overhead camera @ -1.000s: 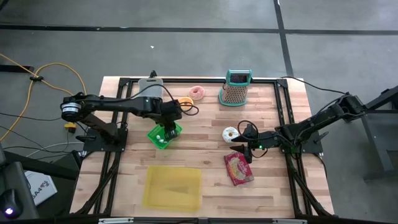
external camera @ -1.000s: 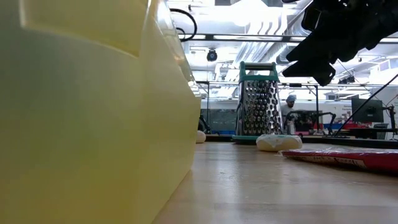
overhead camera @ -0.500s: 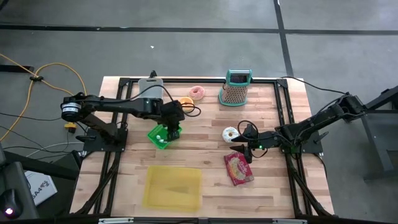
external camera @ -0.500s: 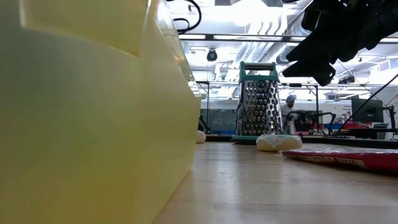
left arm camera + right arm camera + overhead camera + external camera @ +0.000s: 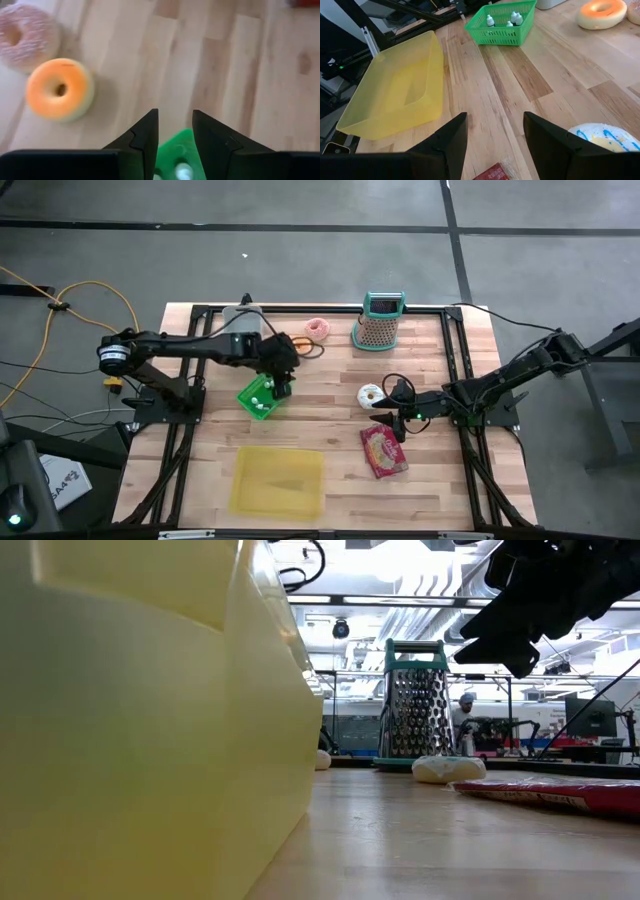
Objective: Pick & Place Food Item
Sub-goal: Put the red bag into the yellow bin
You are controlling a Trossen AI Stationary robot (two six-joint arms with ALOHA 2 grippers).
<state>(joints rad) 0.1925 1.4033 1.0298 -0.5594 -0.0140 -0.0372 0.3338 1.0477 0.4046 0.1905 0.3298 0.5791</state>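
- Hovering above the green basket (image 5: 258,396), the left gripper (image 5: 175,131) has its fingers apart and empty, aimed down at the basket's edge, with the orange doughnut (image 5: 60,89) off to the side.
- The step in hand looks like the approach to a food item; which one is meant I cannot say for sure.
- A pink doughnut (image 5: 317,329) lies just past the orange one, near the grater (image 5: 379,321).
- Next it likely needs to reach past the basket, descend over the doughnut and close.
- Well away from the basket, the right gripper (image 5: 495,131) waits with fingers spread beside the white iced doughnut (image 5: 600,137).
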